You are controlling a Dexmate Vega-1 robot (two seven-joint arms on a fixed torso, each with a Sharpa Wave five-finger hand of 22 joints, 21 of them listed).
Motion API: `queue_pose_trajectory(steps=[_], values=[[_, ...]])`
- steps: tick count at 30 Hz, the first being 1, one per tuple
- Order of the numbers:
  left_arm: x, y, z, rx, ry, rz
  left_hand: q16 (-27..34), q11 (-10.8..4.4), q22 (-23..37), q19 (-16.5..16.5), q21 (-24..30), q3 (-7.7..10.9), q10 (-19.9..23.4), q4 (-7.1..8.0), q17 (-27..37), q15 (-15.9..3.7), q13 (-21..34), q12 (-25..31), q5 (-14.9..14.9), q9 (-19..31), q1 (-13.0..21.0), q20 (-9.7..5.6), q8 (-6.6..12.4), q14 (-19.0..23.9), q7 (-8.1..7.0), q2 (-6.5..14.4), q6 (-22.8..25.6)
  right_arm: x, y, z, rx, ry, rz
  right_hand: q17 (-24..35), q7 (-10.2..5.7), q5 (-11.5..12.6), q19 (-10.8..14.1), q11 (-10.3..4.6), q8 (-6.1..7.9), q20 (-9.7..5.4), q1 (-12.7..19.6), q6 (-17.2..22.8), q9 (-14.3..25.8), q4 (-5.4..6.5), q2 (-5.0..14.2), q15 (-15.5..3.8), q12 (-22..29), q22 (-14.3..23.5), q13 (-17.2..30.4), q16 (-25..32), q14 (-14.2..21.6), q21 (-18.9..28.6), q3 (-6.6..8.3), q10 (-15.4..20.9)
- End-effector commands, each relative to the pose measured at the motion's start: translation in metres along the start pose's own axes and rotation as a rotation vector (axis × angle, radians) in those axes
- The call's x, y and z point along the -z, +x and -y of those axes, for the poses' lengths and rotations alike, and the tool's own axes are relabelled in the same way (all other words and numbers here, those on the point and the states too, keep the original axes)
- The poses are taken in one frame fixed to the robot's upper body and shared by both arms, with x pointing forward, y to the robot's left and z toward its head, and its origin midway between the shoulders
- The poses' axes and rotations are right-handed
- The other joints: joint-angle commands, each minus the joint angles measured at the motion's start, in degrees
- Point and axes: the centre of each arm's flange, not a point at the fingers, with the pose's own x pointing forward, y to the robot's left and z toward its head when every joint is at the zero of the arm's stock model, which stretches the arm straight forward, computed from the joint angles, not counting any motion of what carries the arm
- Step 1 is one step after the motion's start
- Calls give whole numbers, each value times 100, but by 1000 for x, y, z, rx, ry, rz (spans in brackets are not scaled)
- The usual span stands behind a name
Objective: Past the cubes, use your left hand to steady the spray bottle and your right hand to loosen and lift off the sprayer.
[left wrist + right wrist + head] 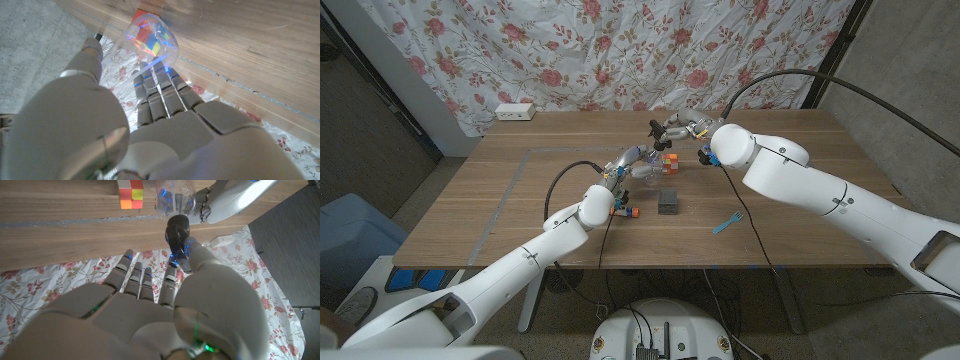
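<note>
Your bottle [647, 170] stands at frame centre, a cube [671, 160] just right. The block [668, 202] lies below them, the fork [727, 222] lower right.

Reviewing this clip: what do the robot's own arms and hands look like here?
Both arms are glossy white, rounded shells. A black cable loops along the left arm, another arcs over the right arm. The left hand and right hand are pale grey with segmented fingers carrying small blue lights; the right wrist shows a green light.

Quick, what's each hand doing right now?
Left hand: holds the spray bottle.
Right hand: closes on the sprayer.
</note>
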Motion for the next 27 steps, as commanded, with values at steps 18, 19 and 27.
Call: queue_pose_trajectory(steps=[18, 19, 27], values=[[-3, -8, 5, -5, -12, 1, -49, -350, 16, 52, -10, 107, 423, 52, 24, -715, 51, -33, -18, -11, 125, -335, 38, 61, -212, 751, 694, 5, -2, -2, 29, 41, 10, 101, -155, 128, 37, -172, 490, -114, 761, 889, 246, 27, -32, -160, 52, 11, 14, 114, 70, 6, 30, 185], [-3, -8, 5, -5, -12, 1, -48, -347, 16, 50, -11, 106, 420, 52, 29, -713, 52, -36, -18, -12, 125, -331, 35, 56, -212, 755, 688, 4, -2, -2, 31, 43, 9, 105, -162, 130, 39, -170, 510, -114, 778, 921, 255, 28, -33, -169, 50, 11, 14, 118, 72, 7, 27, 185], [-4, -7, 7, -1, -16, 4, -52, -354, 16, 51, -12, 105, 424, 51, 33, -718, 60, -44, -20, -15, 120, -335, 37, 57, -214, 759, 693, 4, -3, 0, 51, 46, 19, 158, -253, 157, 12, -219, 706, -130, 998, 1169, 374, 31, -4, -212, 69, 14, 15, 161, 89, 3, 3, 308]])
